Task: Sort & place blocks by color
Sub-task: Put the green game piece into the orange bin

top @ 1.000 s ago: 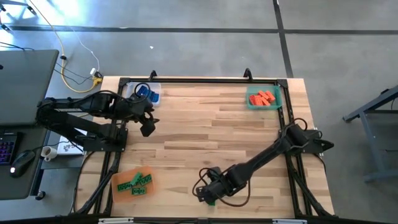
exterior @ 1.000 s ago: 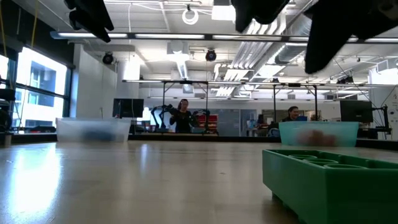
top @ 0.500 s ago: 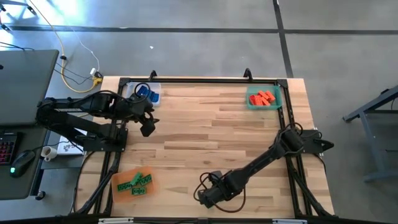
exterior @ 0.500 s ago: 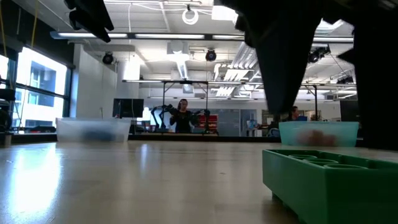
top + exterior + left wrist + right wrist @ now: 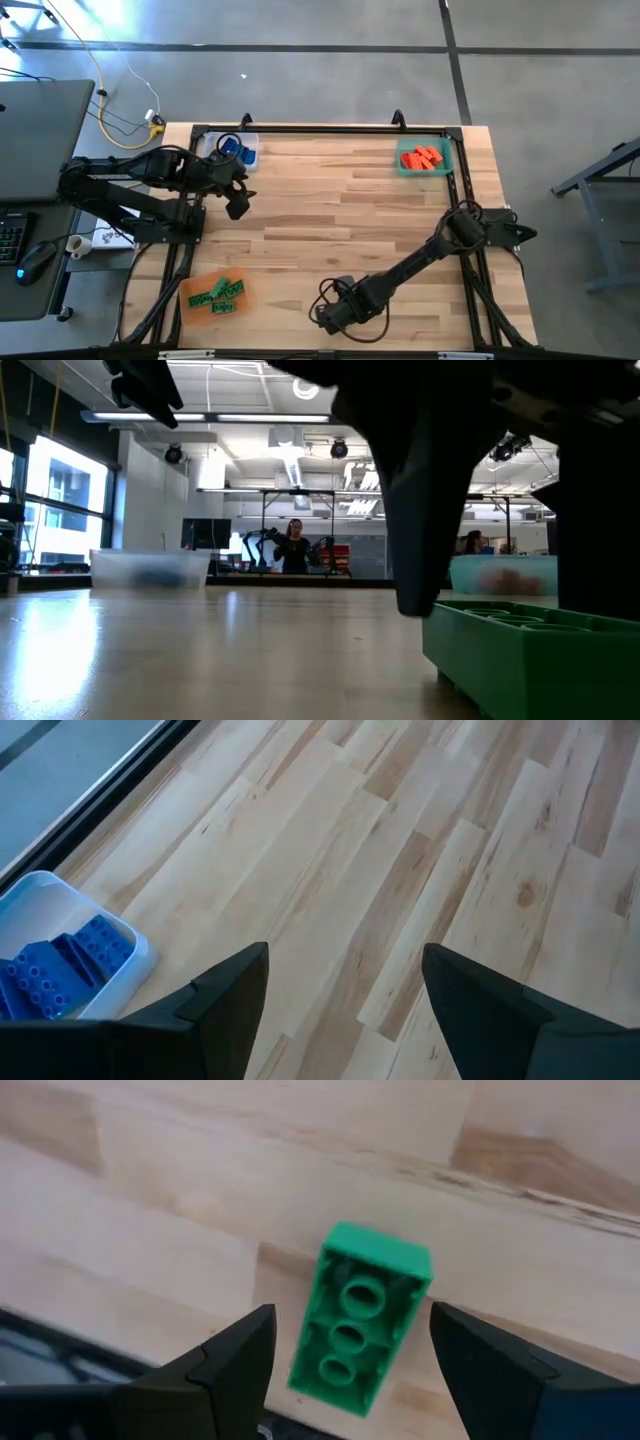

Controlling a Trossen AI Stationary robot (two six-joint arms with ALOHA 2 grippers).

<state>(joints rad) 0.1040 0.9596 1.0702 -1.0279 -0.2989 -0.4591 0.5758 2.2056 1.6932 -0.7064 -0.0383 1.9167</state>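
One green block (image 5: 360,1318) lies on the table near its near edge, hollow underside up; the low view shows it close by (image 5: 530,655). My right gripper (image 5: 352,1342) is open right above it, one finger on each side and a gap to each. In the high view my right gripper (image 5: 330,318) covers the block. My left gripper (image 5: 237,207) hovers open over the table's far-left part, beside the blue blocks (image 5: 60,965). Red-orange blocks (image 5: 422,157) and green blocks (image 5: 218,293) lie in trays.
A clear tray (image 5: 238,150) with the blue blocks stands at the far-left corner. A green tray (image 5: 447,160) holds the red-orange blocks at the far right, and an orange tray (image 5: 190,300) holds green blocks at the near left. Bare wood (image 5: 340,200) lies between them.
My right gripper has moved toward the table's near edge and come down over the green block, so that its fingers now stand on either side of it. The block has stayed where it was.
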